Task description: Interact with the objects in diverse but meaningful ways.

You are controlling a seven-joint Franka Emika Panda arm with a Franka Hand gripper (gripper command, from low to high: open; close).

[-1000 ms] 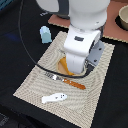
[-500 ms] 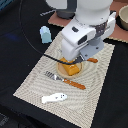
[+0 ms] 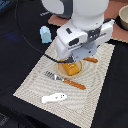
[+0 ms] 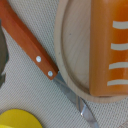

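Placemat (image 3: 35, 82) first, from the exterior view: it lies on the dark tabletop (image 3: 15, 35), and my arm hangs low over its middle, just to the side of the orange ridged block (image 3: 71, 67), which rests on a pale round plate (image 3: 61, 69). An orange-handled knife (image 3: 70, 82) lies just beside the plate, the white fish (image 3: 54, 98) sits nearer the mat's edge, and the pale blue cup (image 3: 45, 34) stands off the mat at the exterior view's left. My own housing hides my jaws here, so I cannot tell whether they are apart or together.

From the wrist view, the block (image 4: 111, 47) fills 1 side, lying inside the plate rim (image 4: 62, 55), with the knife handle (image 4: 27, 42) touching that rim (something yellow (image 4: 17, 120) shows at a corner). No fingertips appear.

My judgement: nothing is gripped yet; I am poised beside the block, and every grasp or placement remains ahead.
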